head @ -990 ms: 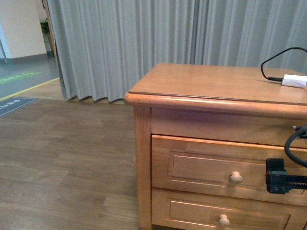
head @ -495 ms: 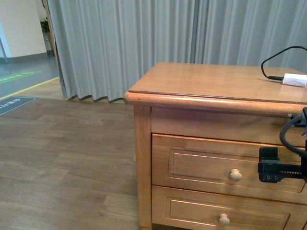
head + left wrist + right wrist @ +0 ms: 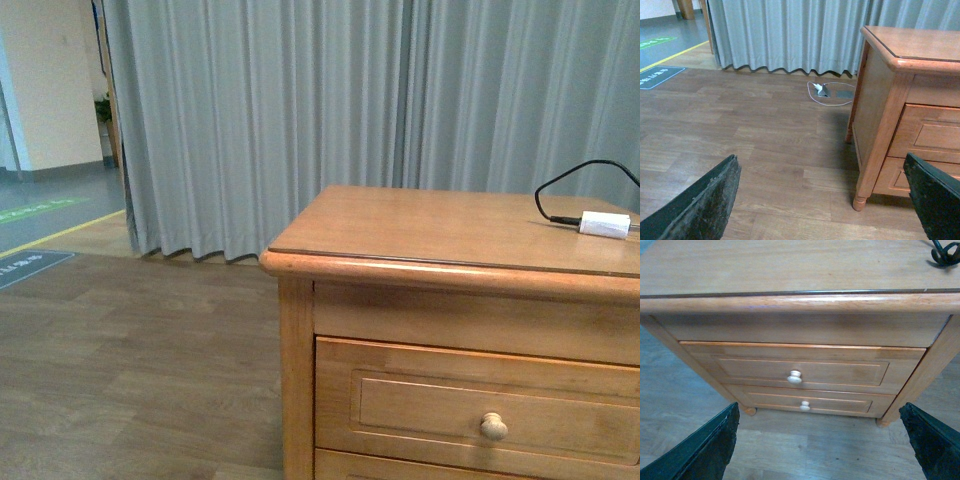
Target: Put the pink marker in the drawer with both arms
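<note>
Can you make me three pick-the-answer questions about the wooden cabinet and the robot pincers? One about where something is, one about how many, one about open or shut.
1. Where is the white plug block?
A. on the cabinet top
B. on the floor by the curtain
C. inside a drawer

2. How many round knobs does the right wrist view show?
A. one
B. two
C. four

3. How is the top drawer?
A. pulled out
B. taken away
C. shut

Answers:
1 A, it lies with its black cable on the cabinet top.
2 B, an upper knob and a lower knob.
3 C, its front sits flush in the frame, and both the left pincer and the right pincer stand open, away from it.
</note>
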